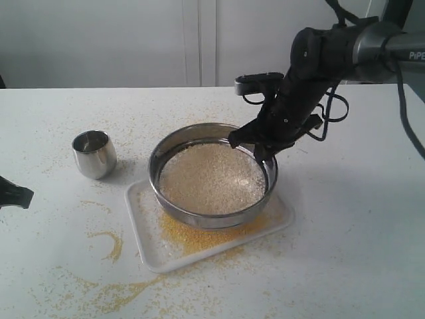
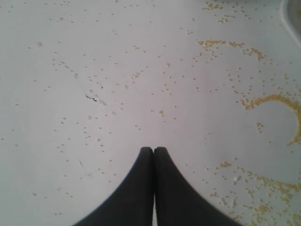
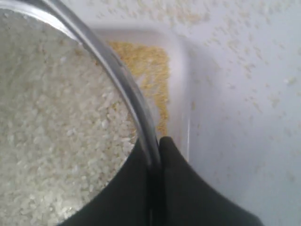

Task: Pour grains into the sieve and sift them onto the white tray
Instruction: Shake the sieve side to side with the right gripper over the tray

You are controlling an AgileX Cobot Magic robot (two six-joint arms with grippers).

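The round steel sieve (image 1: 212, 174) sits over the white tray (image 1: 149, 232), and whitish grains (image 1: 211, 178) cover its mesh. Yellow meal (image 1: 199, 238) lies on the tray below its near edge. My right gripper (image 1: 263, 154) is shut on the sieve's far right rim (image 3: 123, 80), one finger inside and one outside. In the right wrist view the grains (image 3: 56, 132) fill the sieve, with meal on the tray (image 3: 176, 84) beyond the rim. My left gripper (image 2: 154, 149) is shut and empty above the bare table; only its dark tip (image 1: 14, 194) shows at the left edge.
A small rounded steel cup (image 1: 94, 153) stands upright on the table left of the sieve. Spilled yellow meal (image 1: 109, 242) lies scattered over the white table in front of and left of the tray, also in curved trails (image 2: 277, 101) near the left gripper.
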